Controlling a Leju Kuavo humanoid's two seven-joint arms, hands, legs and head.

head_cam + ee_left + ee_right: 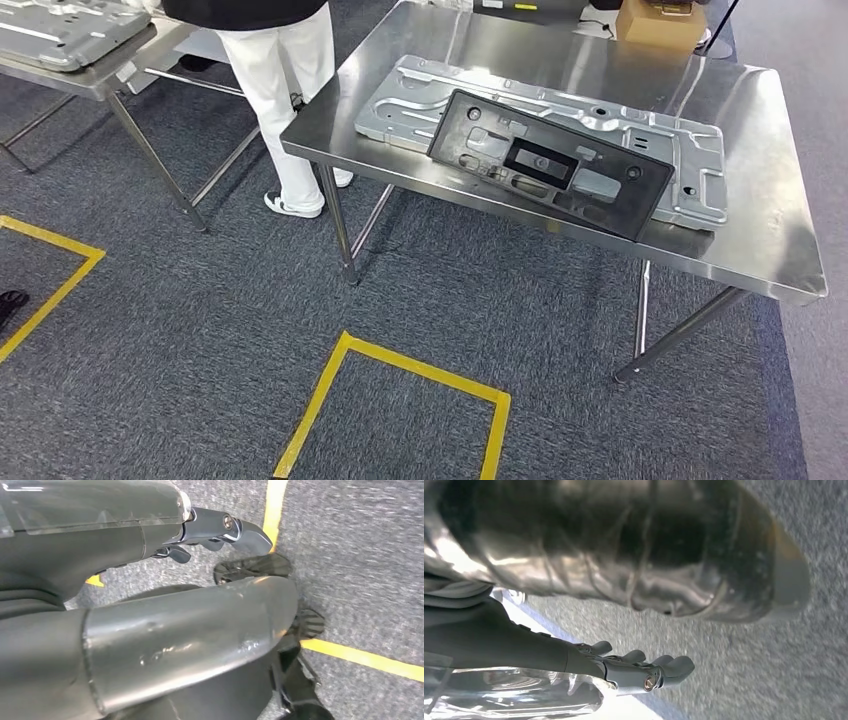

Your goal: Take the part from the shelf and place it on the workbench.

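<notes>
Grey fingers first: my left hand (220, 530) hangs beside my body over the carpet (360, 555), its fingers loosely curled with nothing between them, tips just apart. My right hand (639, 670) hangs the same way, fingers gently bent and slightly apart, gripping nothing, the carpet beyond it blurred. A yellow tape line (272, 505) runs on the floor past my left fingertips, and another stretch crosses lower down in that wrist view.

Further out, in the head view, a yellow tape square (400, 410) lies on the carpet before me, and part of a second yellow outline (55, 280) sits off to my left.

Beyond the square stands the steel workbench (770, 200). On it lies a silver stamped metal panel (690, 150), flat on the top. The black part (550, 165), a long rectangular frame with a window cut near its middle, rests over the panel's near edge, tilted so its far edge is raised; its near edge lies close to the bench's front edge. Neither of my hands touches it.

At the far end of the bench sits a cardboard box (660, 22). To the left a person (280, 90) in white trousers and white shoes stands by the bench corner, beside a second steel table (90, 80) carrying another silver panel (60, 30).
</notes>
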